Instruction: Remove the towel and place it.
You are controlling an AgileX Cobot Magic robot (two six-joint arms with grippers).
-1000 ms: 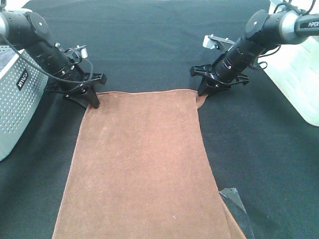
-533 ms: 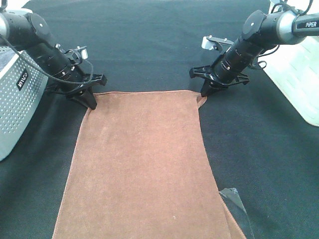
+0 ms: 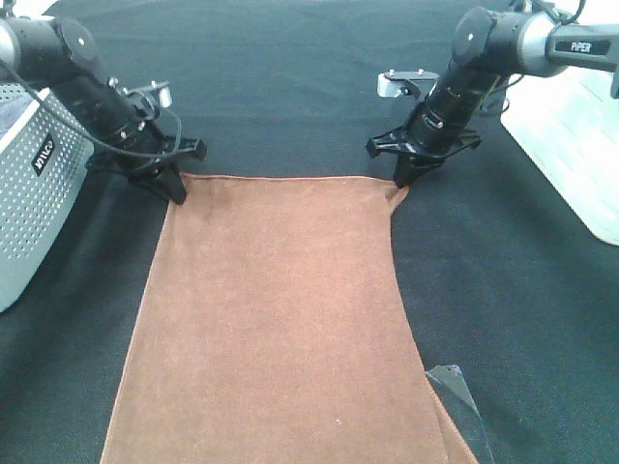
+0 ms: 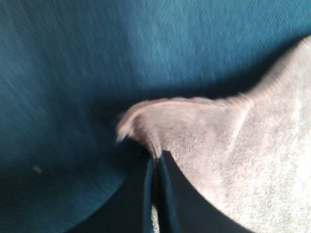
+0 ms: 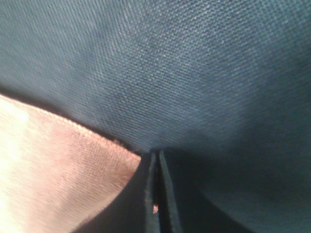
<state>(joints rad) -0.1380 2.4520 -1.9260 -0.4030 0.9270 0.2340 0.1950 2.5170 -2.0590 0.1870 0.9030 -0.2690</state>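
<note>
Towel [image 3: 276, 309]: flat on black cloth [image 3: 290, 77]; 2 far corners pinched by left gripper [image 3: 176, 190] and right gripper [image 3: 402, 180].

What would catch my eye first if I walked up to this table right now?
Probably the long rust-brown towel spread flat down the middle of the black table cloth. Each far corner is pinched by a black gripper: the left gripper on one side, the right gripper on the other, both shut on the cloth. A grey perforated basket stands at the left edge.
</note>
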